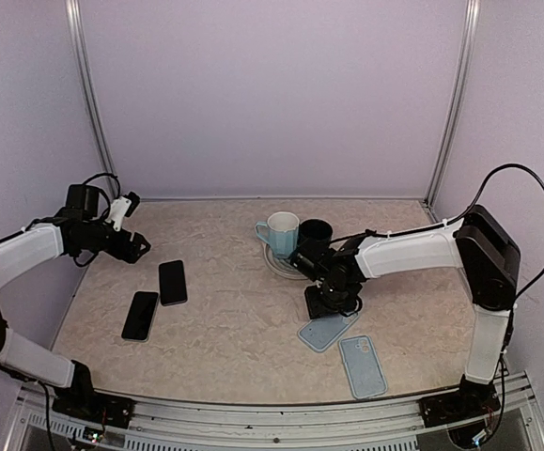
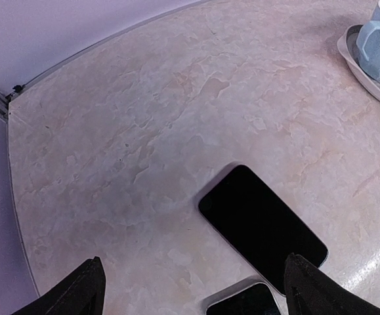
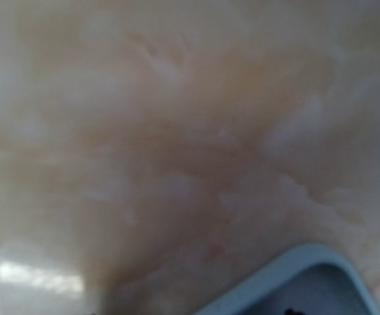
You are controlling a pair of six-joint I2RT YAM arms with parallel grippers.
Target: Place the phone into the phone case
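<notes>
Right gripper sits low at the far edge of a phone case, apparently open, though I can't tell its exact spread. Left gripper gapes wide above a phone, with bare table between phone and case.

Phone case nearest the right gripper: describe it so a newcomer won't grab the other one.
On the table's right half, two pale blue cases lie near the front edge. Yours is the phone case farther in, angled, right by the right gripper; the other case lies closer to the edge.
</notes>
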